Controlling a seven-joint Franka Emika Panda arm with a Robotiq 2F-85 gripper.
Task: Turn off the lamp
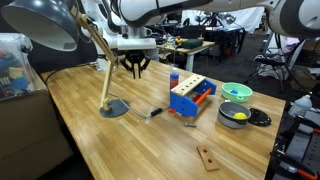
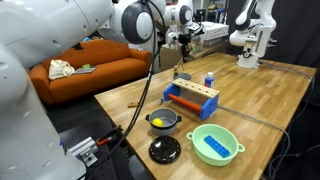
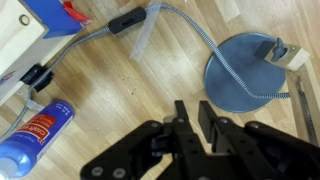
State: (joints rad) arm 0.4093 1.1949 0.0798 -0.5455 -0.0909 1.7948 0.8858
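The lamp has a dark dome shade point(image 1: 45, 25) at the top left, a jointed wooden arm point(image 1: 100, 60) and a round grey base point(image 1: 114, 108). The wrist view shows the base point(image 3: 245, 70) with its braided cord point(image 3: 190, 25) leading to a black inline switch point(image 3: 125, 20) lying on the table; the switch also shows in an exterior view point(image 1: 155, 112). My gripper point(image 3: 192, 112) hangs above the table beside the base, fingers nearly together and holding nothing. It also shows in both exterior views point(image 1: 137, 68) point(image 2: 184, 45).
A blue and orange toolbox point(image 1: 190, 97) stands mid-table with a blue bottle point(image 1: 173, 77) behind it; the bottle also shows in the wrist view point(image 3: 35, 135). A green bowl point(image 1: 236, 92), a grey pan point(image 1: 235, 114) and a wooden block point(image 1: 208, 157) are further along. The table edge is close behind the lamp.
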